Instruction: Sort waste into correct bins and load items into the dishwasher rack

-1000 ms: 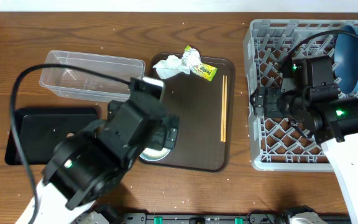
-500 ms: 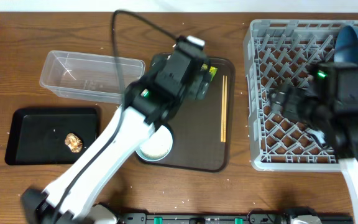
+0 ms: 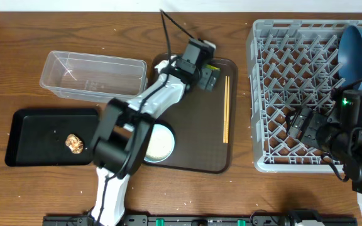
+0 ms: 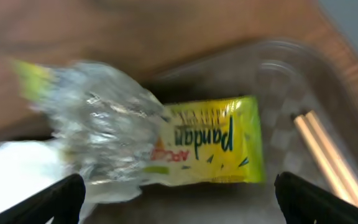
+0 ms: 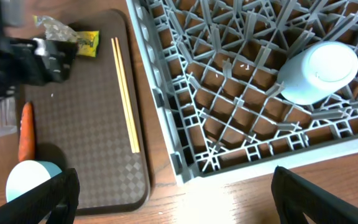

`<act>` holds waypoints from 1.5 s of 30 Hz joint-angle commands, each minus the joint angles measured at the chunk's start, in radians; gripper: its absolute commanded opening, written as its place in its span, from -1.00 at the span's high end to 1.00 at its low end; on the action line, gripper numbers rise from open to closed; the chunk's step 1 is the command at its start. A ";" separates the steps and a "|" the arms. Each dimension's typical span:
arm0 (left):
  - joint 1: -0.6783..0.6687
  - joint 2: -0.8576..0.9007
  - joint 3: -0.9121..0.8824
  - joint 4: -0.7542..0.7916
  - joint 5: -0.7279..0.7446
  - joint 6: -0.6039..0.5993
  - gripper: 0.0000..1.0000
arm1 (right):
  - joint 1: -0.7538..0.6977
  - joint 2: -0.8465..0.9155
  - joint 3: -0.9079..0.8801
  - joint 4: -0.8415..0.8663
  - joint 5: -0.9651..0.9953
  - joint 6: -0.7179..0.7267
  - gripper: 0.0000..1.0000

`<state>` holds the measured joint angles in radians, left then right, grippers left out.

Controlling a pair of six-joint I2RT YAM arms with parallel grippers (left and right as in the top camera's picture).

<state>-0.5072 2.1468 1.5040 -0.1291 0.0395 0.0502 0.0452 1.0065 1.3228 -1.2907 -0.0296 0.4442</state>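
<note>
With the brown food lump (image 3: 75, 144) now lying in the black tray (image 3: 36, 125), my left gripper (image 4: 182, 199) has swung across to hang wide open over the green-and-silver wrapper (image 4: 210, 146) on the brown serving tray (image 3: 200, 138), my next waste to bin.

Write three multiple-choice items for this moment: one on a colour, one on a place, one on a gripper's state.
1. What colour is the bowl-like plate in the dishwasher rack?
A. white
B. dark blue
C. red
2. Where does the brown food lump lie?
A. in the rack
B. in the black tray
C. on the plate
3. The left gripper is:
A. shut on the lump
B. shut on the plate
C. open above the green-and-silver wrapper
Answers: B, its inside shows dark blue; B, the lump sits on the tray's black floor; C, both fingertips stand wide apart with the wrapper lying ungripped between them.
</note>
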 commanded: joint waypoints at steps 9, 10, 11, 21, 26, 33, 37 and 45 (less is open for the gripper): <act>-0.003 0.126 0.005 0.056 0.026 0.032 -0.60 | -0.008 0.063 0.005 -0.003 0.007 0.004 -0.82; -0.003 0.126 0.005 0.056 0.029 0.032 -0.50 | -0.008 0.071 0.005 -0.003 0.007 0.004 -0.82; -0.003 0.126 0.005 0.055 0.029 0.032 -0.30 | -0.008 0.078 0.005 -0.003 0.007 0.004 -0.82; -0.004 -0.084 0.006 -0.112 0.029 0.032 0.88 | -0.008 0.105 0.005 -0.004 0.007 0.003 -0.81; -0.005 -0.091 0.005 -0.021 0.029 0.047 -0.14 | -0.008 0.106 0.005 -0.004 0.007 0.003 -0.81; -0.005 0.051 0.005 0.124 0.028 0.047 -0.32 | -0.008 0.106 0.005 -0.023 -0.002 0.003 -0.80; -0.005 0.107 0.005 0.188 0.028 0.047 -0.40 | -0.005 0.106 0.005 -0.026 -0.001 0.004 -0.80; -0.005 0.150 0.005 0.212 0.029 0.047 -0.18 | -0.005 0.106 0.005 -0.026 -0.001 0.003 -0.79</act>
<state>-0.5114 2.2826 1.5078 0.0826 0.0723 0.0887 0.0452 1.1137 1.3228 -1.3163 -0.0299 0.4442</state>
